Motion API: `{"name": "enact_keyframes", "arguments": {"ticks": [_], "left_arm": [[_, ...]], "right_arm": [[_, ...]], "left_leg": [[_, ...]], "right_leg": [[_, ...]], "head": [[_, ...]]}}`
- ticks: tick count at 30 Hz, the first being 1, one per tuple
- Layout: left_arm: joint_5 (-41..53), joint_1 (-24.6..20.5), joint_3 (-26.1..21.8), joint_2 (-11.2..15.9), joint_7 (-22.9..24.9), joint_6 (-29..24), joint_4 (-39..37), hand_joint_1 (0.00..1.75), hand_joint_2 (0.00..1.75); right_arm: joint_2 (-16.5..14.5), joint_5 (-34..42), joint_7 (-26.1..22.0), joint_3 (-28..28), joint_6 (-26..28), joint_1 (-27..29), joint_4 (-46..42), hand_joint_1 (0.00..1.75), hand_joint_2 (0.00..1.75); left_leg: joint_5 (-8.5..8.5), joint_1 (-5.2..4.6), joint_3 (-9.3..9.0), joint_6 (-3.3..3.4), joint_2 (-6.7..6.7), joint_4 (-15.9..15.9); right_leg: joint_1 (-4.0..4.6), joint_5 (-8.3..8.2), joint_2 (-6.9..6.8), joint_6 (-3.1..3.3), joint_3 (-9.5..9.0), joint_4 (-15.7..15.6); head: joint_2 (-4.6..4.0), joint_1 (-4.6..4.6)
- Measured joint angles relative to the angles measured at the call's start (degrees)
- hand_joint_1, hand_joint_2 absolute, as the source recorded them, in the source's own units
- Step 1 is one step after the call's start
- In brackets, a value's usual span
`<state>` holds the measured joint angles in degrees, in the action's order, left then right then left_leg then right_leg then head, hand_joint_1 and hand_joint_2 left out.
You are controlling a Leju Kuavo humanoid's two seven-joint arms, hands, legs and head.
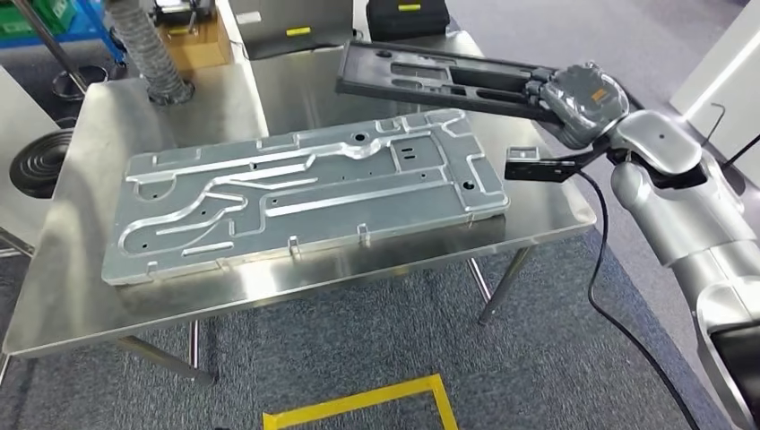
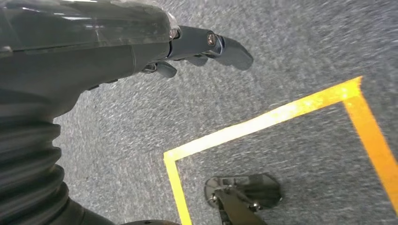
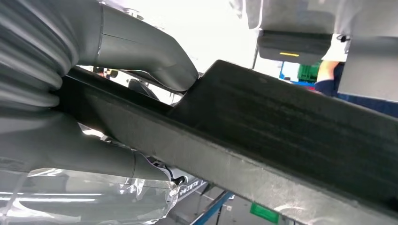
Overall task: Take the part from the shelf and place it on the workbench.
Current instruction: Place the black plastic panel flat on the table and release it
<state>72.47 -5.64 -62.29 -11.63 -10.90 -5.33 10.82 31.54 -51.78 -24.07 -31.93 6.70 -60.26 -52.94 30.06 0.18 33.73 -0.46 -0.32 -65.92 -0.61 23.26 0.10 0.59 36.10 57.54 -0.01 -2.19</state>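
Note:
My right hand (image 1: 581, 100) grips one end of a long black moulded part (image 1: 430, 79) and holds it in the air over the far right of the steel workbench (image 1: 63, 296). The part reaches from the hand out to the left, above the table's back edge. In the right wrist view the same black part (image 3: 281, 140) runs across the picture with the thumb (image 3: 141, 51) pressed on its upper face. My left hand (image 2: 206, 47) hangs over grey carpet with its fingers stretched out and nothing in them.
A large silver machined plate (image 1: 305, 193) lies across the middle of the workbench. A ribbed hose (image 1: 152, 54) and a cardboard box (image 1: 193, 40) stand at the back left. Yellow tape (image 1: 358, 403) marks the floor in front. A person's sleeve (image 3: 328, 75) shows behind the part.

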Motion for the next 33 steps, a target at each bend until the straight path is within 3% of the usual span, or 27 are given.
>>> {"name": "enact_keyframes", "arguments": {"ticks": [2,3,4,5,7,9,10,12,14,17,19,20,21,23,24,25,29,30,33], "left_arm": [[-0.09,0.11,0.0,0.0,0.02,0.0,0.0,0.0,1.75],[-0.15,0.22,0.0,0.0,0.03,0.0,0.0,0.0,1.75],[-0.2,0.31,-0.01,0.0,0.03,0.0,0.0,0.0,1.75],[-0.23,0.39,-0.01,0.0,0.03,0.0,0.0,0.0,1.75],[-0.3,0.52,-0.02,0.02,0.03,0.0,0.0,0.0,1.75],[-0.32,0.62,-0.01,0.05,0.01,-0.01,0.0,0.0,1.75],[-0.32,0.66,-0.02,0.06,-0.02,-0.03,0.0,0.0,1.75],[-0.32,0.58,-0.02,0.06,-0.05,-0.08,0.0,0.0,1.75],[-0.32,0.46,-0.02,0.08,-0.08,-0.16,0.0,0.0,1.75],[-0.28,0.37,-0.02,0.11,-0.07,-0.22,0.0,0.0,1.75],[-0.13,0.48,-0.02,0.11,-0.01,-0.22,0.0,0.0,1.75],[0.0,0.52,-0.02,0.11,0.04,-0.22,0.0,0.0,1.75],[0.12,0.52,-0.02,0.11,0.08,-0.22,0.0,0.0,1.75],[0.33,0.49,-0.02,0.11,0.19,-0.23,0.0,0.0,1.75],[0.43,0.44,-0.01,0.11,0.27,-0.25,0.0,0.0,1.75],[0.6,0.37,0.0,0.12,0.41,-0.26,0.0,0.0,1.75],[1.41,-0.3,0.25,0.14,1.11,-0.32,0.0,0.0,1.75],[1.62,-0.55,0.31,0.14,1.15,-0.31,0.0,0.0,1.75],[2.42,-1.04,0.67,0.14,0.51,-0.09,0.0,0.0,1.75]], "right_arm": [[-0.03,0.17,0.03,-0.04,-0.01,0.18,0.0,1.75,1.75],[-0.04,0.24,0.03,-0.05,-0.03,0.33,0.0,1.75,1.75],[-0.04,0.28,0.04,-0.07,-0.05,0.45,0.0,1.75,1.75],[-0.05,0.32,0.05,-0.07,-0.07,0.52,0.0,1.75,1.75],[-0.15,0.41,0.07,-0.09,-0.1,0.57,0.01,1.75,1.75],[-0.39,0.55,0.1,-0.17,-0.17,0.58,0.02,1.75,1.75],[-0.49,0.61,0.11,-0.2,-0.22,0.58,0.01,1.75,1.75],[-0.5,0.69,0.15,-0.19,-0.28,0.55,-0.09,1.75,1.75],[-0.38,0.87,0.2,-0.11,-0.27,0.44,-0.21,1.75,1.75],[-0.32,1.28,0.2,-0.07,-0.32,0.43,-0.24,1.75,1.75],[-0.33,0.75,0.13,-0.13,-0.32,0.65,-0.24,1.75,1.75],[-0.33,0.31,0.1,-0.18,-0.31,0.67,-0.24,1.75,1.75],[-0.35,-0.14,0.07,-0.24,-0.31,0.62,-0.24,1.75,1.75],[-0.59,-0.9,-0.03,-0.48,-0.48,0.36,-0.16,1.75,1.75],[-0.94,-1.32,-0.09,-0.76,-0.67,0.15,-0.1,1.75,1.75],[-1.5,-1.76,-0.22,-1.15,-0.93,-0.04,-0.06,1.75,1.75],[-5.36,-3.16,-0.78,-4.14,-2.1,-1.22,-0.13,1.75,1.75],[-6.71,-3.31,-0.74,-5.19,-2.36,-1.52,-0.15,1.75,1.75],[-11.15,-3.06,-0.5,-8.69,-2.96,-2.05,0.07,1.75,1.75]], "left_leg": [[2.74,0.06,4.7,-0.25,0.0,-6.77],[3.78,0.06,6.47,-0.29,0.0,-8.45],[3.76,0.06,7.39,-0.22,0.01,-8.22],[2.45,0.05,7.48,-0.07,0.01,-6.22],[-3.86,-0.06,6.33,0.5,-0.01,1.27],[-8.41,-0.31,5.36,1.09,-0.03,6.53],[-8.99,-0.43,5.17,1.4,-0.02,7.51],[-8.55,-0.43,4.21,2.01,-0.01,7.91],[-8.04,-0.21,2.9,2.63,-0.04,8.41],[-6.83,-0.09,1.29,2.97,-0.11,8.64],[-5.83,-0.07,0.13,2.86,-0.2,8.57],[-5.28,-0.04,-0.53,2.76,-0.26,8.51],[-4.71,-0.02,-1.22,2.63,-0.33,8.44],[-3.54,-0.09,-2.27,2.2,-0.52,8.21],[-3.01,-0.14,-2.5,1.86,-0.57,8.08],[-2.62,-0.19,-2.61,1.49,-0.59,7.92],[-1.22,-0.12,-2.17,0.12,-0.27,6.03],[-0.19,-0.02,-0.83,-0.27,-0.19,3.38],[3.71,0.17,5.48,-0.99,-0.09,-7.03]], "right_leg": [[0.08,0.98,0.06,0.23,-1.05,-0.01],[0.12,1.54,0.11,0.23,-1.69,-0.01],[0.16,2.14,0.16,0.19,-2.47,-0.01],[0.19,2.8,0.18,0.13,-3.34,-0.01],[0.32,4.17,0.2,-0.1,-5.1,0.05],[0.5,5.37,0.37,-0.61,-6.1,0.07],[0.55,5.67,0.47,-0.96,-6.34,0.21],[0.42,5.95,0.53,-1.57,-6.66,0.69],[0.24,6.26,0.37,-2.04,-5.54,3.64],[-0.09,9.49,0.24,-2.82,0.91,13.23],[-0.34,11.08,0.2,-3.2,4.39,15.71],[-0.43,10.25,0.19,-3.27,4.89,14.3],[-0.51,7.95,0.16,-3.23,4.59,11.27],[-0.46,1.38,0.02,-2.85,3.47,4.08],[-0.31,-1.05,0.0,-2.48,3.14,1.8],[-0.13,-2.3,0.01,-2.06,3.09,0.69],[-0.12,-1.97,0.3,-0.55,2.18,0.19],[-0.2,-1.81,0.37,-0.22,1.84,0.05],[0.04,-1.22,0.61,0.48,1.29,0.06]], "head": [[0.0,0.0],[0.0,0.0],[0.0,0.0],[0.0,0.0],[-0.01,0.01],[0.0,0.01],[0.0,0.01],[0.0,0.0],[0.01,0.01],[0.01,0.02],[0.01,0.02],[0.0,0.02],[0.0,0.02],[0.0,0.02],[0.01,0.0],[0.0,0.0],[0.01,-0.01],[0.01,-0.02],[0.01,-0.02]]}}
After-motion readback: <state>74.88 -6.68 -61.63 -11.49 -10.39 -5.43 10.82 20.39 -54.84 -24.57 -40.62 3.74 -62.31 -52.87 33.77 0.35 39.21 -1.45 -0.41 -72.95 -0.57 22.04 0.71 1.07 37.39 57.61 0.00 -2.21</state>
